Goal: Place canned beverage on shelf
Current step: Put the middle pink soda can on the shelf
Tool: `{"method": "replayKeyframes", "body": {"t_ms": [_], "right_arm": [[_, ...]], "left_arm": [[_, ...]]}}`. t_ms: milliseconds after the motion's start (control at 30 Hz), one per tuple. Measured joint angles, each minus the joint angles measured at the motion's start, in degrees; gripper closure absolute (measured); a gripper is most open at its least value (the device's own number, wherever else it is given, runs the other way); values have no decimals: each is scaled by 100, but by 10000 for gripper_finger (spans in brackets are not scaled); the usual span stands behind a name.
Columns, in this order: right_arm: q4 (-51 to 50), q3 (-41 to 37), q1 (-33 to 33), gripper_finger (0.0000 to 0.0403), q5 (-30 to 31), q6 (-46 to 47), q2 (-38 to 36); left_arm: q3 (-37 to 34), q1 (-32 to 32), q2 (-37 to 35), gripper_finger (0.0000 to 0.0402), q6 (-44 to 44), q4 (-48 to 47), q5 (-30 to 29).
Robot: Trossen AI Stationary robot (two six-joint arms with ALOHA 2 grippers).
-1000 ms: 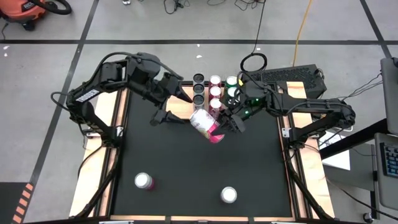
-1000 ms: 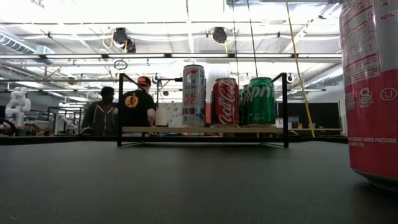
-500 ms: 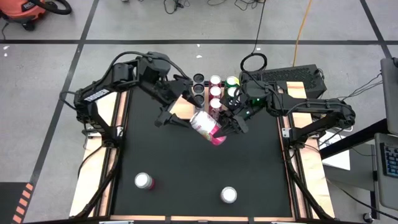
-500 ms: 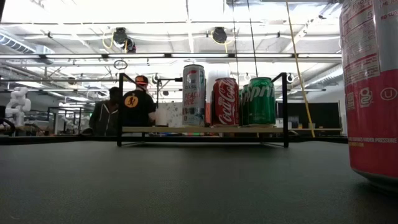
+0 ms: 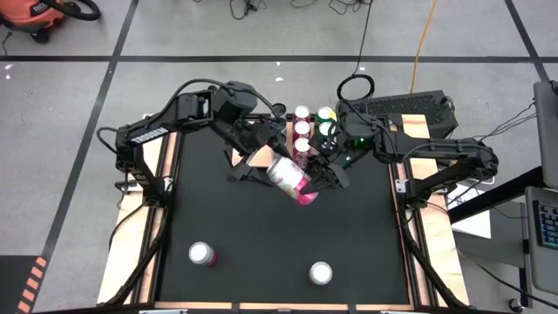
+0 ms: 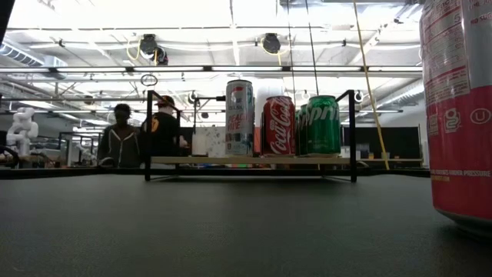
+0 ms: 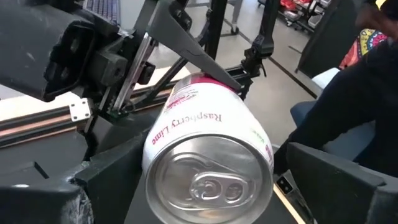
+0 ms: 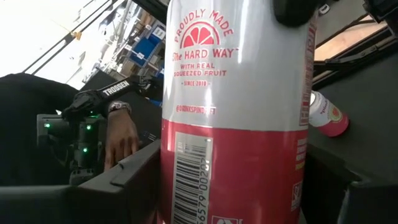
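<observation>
Lower frame of the high view: two spare cans, one lower left and one lower centre, stand untouched on the black mat. At mid-frame the right gripper grasps the pink-and-white can, tilted with its top toward the left arm, apparently offered for a handover. The left gripper has spread fingers either side of that top, not yet clamped. Beyond, upper centre, the shelf already carries rows of cans, leaving room near the left arm.
</observation>
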Motion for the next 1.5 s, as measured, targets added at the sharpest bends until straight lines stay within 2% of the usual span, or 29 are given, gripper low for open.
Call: {"method": "replayKeyframes", "body": {"t_ms": [133, 467, 767, 1067, 1233, 1367, 1500], "right_arm": [[0, 0, 0, 135, -7, -46, 0], [4, 0, 0, 135, 2, -136, 0], [0, 0, 0, 135, 2, -256, 0], [4, 0, 0, 135, 17, -306, 0], [2, 0, -4, 135, 41, -306, 0], [5, 0, -7, 135, 30, -306, 0], [6, 0, -9, 135, 20, -306, 0]], "left_arm": [[2, -31, 48, 16, 11, 27, -2], [0, -57, 114, 66, 106, 62, -34], [0, -77, 114, 67, -214, 101, -126], [0, -142, 141, 31, -4, 132, -155], [0, -142, 206, 27, -4, 187, -112], [0, -142, 234, 38, -2, 223, -76], [0, -138, 243, 73, 14, 208, -77]]}}
